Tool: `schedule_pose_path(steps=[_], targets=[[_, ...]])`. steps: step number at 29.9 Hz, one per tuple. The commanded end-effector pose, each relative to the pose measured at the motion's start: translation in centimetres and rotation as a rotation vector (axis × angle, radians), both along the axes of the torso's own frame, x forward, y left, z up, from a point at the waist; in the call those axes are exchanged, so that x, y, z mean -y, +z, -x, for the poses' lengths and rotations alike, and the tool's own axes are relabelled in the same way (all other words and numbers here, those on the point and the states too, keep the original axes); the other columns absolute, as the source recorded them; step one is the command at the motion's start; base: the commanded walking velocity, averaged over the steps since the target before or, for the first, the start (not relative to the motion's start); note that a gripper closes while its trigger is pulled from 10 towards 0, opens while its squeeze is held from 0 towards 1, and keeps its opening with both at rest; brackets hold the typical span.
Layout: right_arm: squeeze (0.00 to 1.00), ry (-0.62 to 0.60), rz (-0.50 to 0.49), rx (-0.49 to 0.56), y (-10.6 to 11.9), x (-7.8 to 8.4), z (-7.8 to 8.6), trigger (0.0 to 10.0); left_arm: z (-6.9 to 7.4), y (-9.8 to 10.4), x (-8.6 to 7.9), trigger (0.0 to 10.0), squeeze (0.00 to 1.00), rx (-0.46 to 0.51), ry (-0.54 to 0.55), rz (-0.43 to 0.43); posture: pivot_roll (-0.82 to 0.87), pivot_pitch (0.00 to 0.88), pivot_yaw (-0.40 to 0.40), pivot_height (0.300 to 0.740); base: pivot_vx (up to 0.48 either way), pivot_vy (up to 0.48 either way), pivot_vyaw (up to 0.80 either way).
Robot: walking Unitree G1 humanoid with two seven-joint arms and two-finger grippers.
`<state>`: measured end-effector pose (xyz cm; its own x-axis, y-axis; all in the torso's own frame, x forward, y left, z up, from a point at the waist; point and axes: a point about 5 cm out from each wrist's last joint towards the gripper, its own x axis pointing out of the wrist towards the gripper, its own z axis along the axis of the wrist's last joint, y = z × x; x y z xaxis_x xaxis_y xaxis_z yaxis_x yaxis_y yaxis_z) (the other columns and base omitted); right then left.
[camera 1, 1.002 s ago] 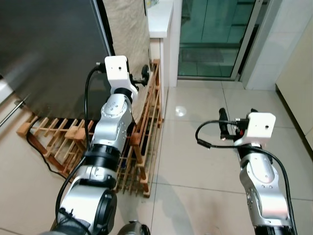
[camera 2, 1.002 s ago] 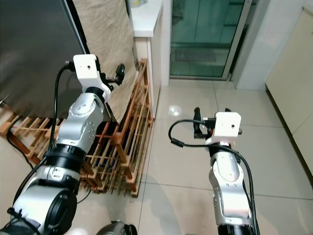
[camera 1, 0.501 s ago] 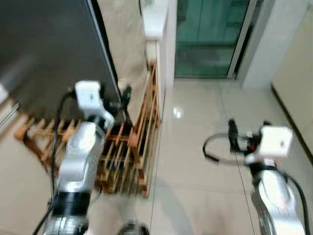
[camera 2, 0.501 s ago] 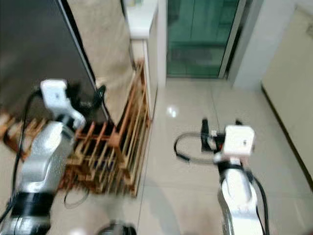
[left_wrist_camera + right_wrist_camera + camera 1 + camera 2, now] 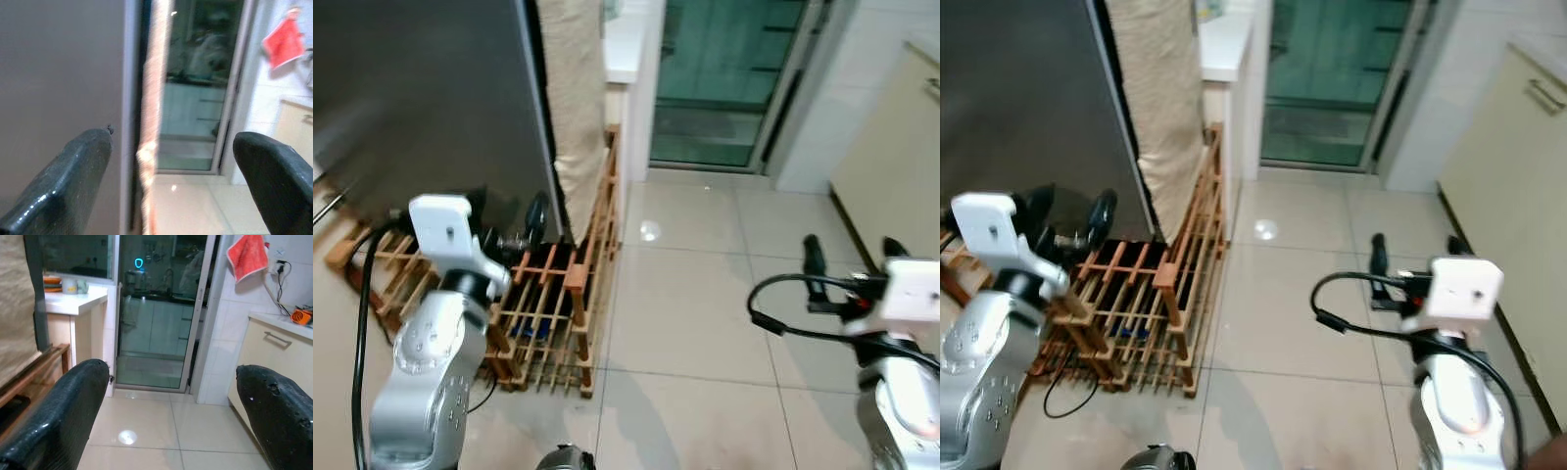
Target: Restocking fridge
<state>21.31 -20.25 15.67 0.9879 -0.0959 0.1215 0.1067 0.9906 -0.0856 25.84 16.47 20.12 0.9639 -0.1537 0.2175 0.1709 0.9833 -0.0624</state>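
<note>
The fridge (image 5: 411,88) is a tall dark steel body at the upper left, its door shut. My left gripper (image 5: 509,217) hovers low in front of the fridge's right edge, above the wooden rack, with its fingers spread and nothing between them. In the left wrist view the open left gripper (image 5: 171,142) faces the grey fridge side and the seam beside it. My right gripper (image 5: 852,259) is held over the tiled floor at the right, open and empty. It points toward the glass door (image 5: 156,323).
A wooden slatted rack (image 5: 558,304) lies on the floor against the fridge, with a black cable beside it. A beige cloth (image 5: 573,98) hangs by a white counter (image 5: 622,49). A cream cabinet (image 5: 891,166) lines the right. Open tiled floor (image 5: 705,294) lies ahead.
My left arm has drawn back from by the cloth, level and to the left, to the fridge's edge. The right gripper has shifted right. The camera moved a little.
</note>
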Motion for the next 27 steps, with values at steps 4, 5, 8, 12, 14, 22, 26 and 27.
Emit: schedule_pose_path(steps=[4,5,8,12,14,22,26,27], targets=[[0.00,0.017,0.010,-0.026,-0.4,0.1,-1.0,10.0,-0.4,-0.7,-0.4,10.0,0.00,-0.059,0.082,0.016,-0.07,0.000,0.049,0.711,0.480,0.000,0.00],[0.00,0.018,0.010,-0.026,-0.4,0.1,-1.1,10.0,-0.6,-0.7,-0.4,10.0,0.00,-0.063,0.095,0.019,-0.08,0.000,0.050,0.711,0.480,0.000,0.00],[0.00,0.020,0.011,-0.021,-0.3,0.0,-1.4,10.0,-1.2,-0.6,-0.1,10.0,0.00,-0.065,0.094,0.023,-0.08,0.000,0.051,0.711,0.480,0.000,0.00],[0.00,0.026,0.015,-0.011,-0.1,-0.2,-1.7,10.0,-1.7,-0.1,0.7,10.0,0.00,-0.048,0.065,0.025,-0.09,0.000,0.053,0.711,0.480,0.000,0.00],[0.00,0.030,0.015,-0.003,0.1,-0.3,-1.9,10.0,-2.0,0.0,1.4,10.0,0.00,-0.048,0.019,0.025,-0.09,0.000,0.056,0.711,0.480,0.000,0.00],[0.00,0.064,0.015,0.021,0.3,-1.0,-2.8,10.0,-3.5,0.6,2.2,10.0,0.00,-0.044,0.012,-0.018,-0.09,0.000,0.063,0.711,0.059,0.000,0.00],[0.00,0.069,0.015,0.020,0.3,-1.2,-3.0,10.0,-4.4,0.4,1.3,10.0,0.00,-0.078,0.085,-0.012,-0.09,0.000,0.062,0.711,0.000,0.000,0.00],[0.00,0.072,0.015,0.019,0.2,-1.2,-3.0,10.0,-4.8,0.3,0.8,10.0,0.00,-0.090,0.119,0.007,-0.09,0.000,0.063,0.711,0.000,0.000,0.00]])
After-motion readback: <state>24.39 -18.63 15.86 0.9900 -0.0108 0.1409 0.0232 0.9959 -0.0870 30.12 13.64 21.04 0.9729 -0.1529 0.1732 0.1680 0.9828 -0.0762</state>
